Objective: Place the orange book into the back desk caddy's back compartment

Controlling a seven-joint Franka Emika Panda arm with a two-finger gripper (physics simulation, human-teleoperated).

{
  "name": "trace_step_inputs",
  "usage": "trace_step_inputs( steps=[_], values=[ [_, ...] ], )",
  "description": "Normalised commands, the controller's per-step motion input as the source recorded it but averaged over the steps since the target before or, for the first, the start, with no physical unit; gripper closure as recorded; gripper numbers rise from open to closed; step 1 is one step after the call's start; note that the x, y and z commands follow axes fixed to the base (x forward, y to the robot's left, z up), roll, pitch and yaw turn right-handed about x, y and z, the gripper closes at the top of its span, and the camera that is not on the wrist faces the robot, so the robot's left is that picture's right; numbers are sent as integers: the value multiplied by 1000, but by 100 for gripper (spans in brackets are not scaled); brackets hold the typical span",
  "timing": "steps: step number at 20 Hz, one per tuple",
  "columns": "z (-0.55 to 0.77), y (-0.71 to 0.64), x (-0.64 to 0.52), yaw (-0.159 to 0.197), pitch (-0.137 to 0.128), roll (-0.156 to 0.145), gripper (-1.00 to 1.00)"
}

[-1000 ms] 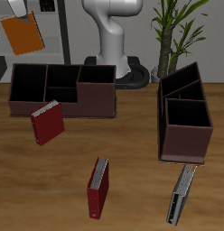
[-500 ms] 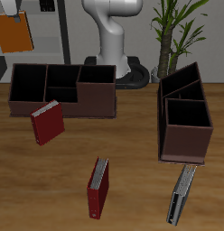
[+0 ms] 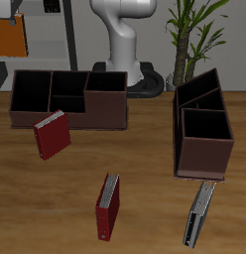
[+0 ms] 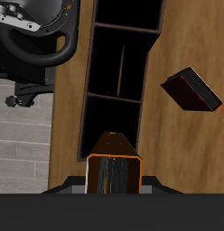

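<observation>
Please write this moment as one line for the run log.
phase: carry | gripper: shut on orange book | book: in air, over back desk caddy | placed: not yet

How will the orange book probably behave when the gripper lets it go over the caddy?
The orange book looks like a rigid hardcover, so it probably will not bend. Hanging edge-down over the caddy, it should drop straight. Being thin, it may tip against a cell wall.

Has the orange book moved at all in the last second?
Yes. The orange book, held in the pincer, has slid sideways toward the picture's edge, past the end of the back desk caddy, at about the same height.
</observation>
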Motion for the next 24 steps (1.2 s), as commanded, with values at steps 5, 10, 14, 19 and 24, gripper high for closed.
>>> trace_step_inputs(
  steps=[5, 10, 14, 19, 24],
  values=[
    [100, 15, 1, -81, -36, -24, 100],
    [82, -41, 99, -226, 13, -65, 100],
    [-22, 34, 117, -138, 9, -33, 100],
    [-7, 147, 97, -65, 13, 7, 100],
    [41, 97, 89, 75, -26, 37, 100]
  ],
)
